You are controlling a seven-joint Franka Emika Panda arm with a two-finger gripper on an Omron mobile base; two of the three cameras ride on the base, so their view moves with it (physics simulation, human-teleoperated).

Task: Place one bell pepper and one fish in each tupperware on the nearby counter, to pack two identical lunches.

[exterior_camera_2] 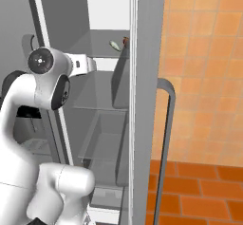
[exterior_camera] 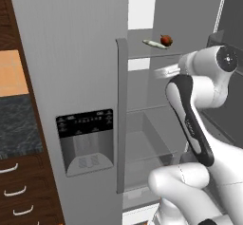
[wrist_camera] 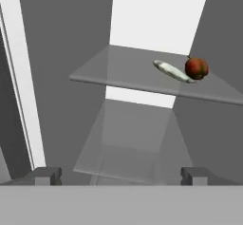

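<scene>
Reaching into the open fridge, the end effector [wrist_camera: 121, 174] stands fully open and empty, below the glass shelf [wrist_camera: 118, 74]. The fish [wrist_camera: 173, 71] and pepper [wrist_camera: 196, 68] lie touching on that shelf, up and to the right in the hand view. Recommended: rise above the shelf edge, centre on one item only, approach level, close once clear of its neighbour.
</scene>
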